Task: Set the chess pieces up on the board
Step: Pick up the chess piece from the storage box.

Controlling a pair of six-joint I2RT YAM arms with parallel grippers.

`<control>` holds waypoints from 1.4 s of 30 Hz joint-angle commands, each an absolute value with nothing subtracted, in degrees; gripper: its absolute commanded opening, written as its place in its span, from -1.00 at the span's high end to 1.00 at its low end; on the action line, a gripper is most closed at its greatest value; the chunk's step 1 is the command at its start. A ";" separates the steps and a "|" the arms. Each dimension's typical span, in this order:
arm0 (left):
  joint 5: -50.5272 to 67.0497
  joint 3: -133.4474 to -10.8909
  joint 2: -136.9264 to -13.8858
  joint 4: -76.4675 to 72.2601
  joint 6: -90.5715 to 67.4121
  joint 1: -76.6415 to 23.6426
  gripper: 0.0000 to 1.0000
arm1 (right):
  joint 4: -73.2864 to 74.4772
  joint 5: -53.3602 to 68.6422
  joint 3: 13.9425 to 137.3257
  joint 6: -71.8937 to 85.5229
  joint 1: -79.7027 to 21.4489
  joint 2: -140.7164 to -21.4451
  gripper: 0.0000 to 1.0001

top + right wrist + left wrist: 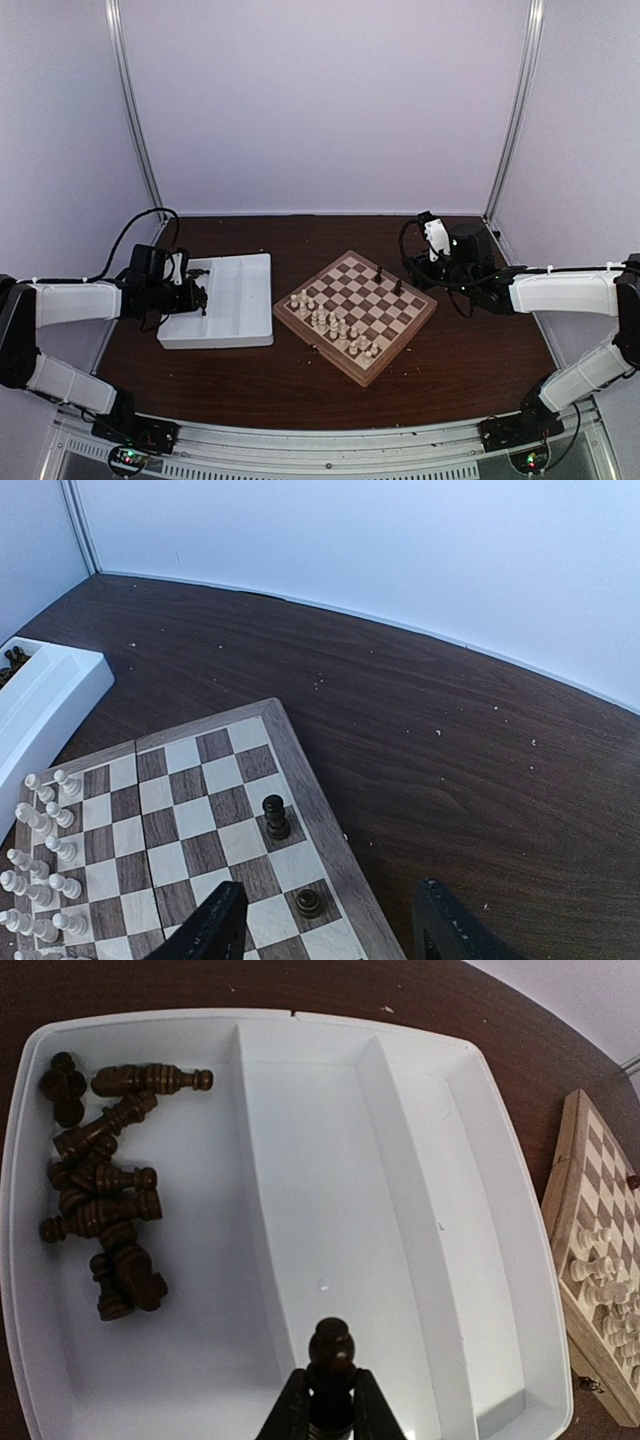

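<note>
Left gripper (330,1412): we see fingers pinching one dark piece (332,1345) just under its head, ready to stand it; other chess pieces (100,1210) heaped in the tray (500,1190), up-left of the fingers | Right gripper (330,930): fingers half apart, empty, over the board (312,815) rim; two set pieces (275,818) just ahead

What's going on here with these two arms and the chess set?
The left gripper holds one dark chess piece above the white tray, where more dark pieces lie heaped in one compartment. The right gripper hangs open and empty by the board. On it, white pieces stand along one side and two dark pieces near the opposite edge.
</note>
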State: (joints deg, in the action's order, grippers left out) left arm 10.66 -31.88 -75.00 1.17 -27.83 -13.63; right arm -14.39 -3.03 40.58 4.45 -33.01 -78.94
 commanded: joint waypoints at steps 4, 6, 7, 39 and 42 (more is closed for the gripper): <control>13.37 -29.79 -75.15 -5.17 -27.43 -13.98 0.71 | -14.77 -2.81 41.48 4.66 -32.87 -78.67 -0.19; 14.25 -28.97 -75.49 -6.11 -27.49 -13.97 0.71 | -14.58 -2.75 41.44 4.66 -32.87 -78.47 -0.20; 14.34 -28.66 -75.45 -6.33 -27.52 -13.97 0.71 | -14.67 -2.78 41.40 4.66 -32.87 -78.44 -0.20; 22.12 -30.91 -53.14 -9.63 -79.89 -15.82 0.69 | -17.16 7.85 73.52 12.78 -63.24 -101.30 -0.14; 20.89 -30.07 -50.27 -10.71 -82.80 -16.61 0.69 | -19.52 9.70 77.68 14.66 -63.95 -106.27 -0.11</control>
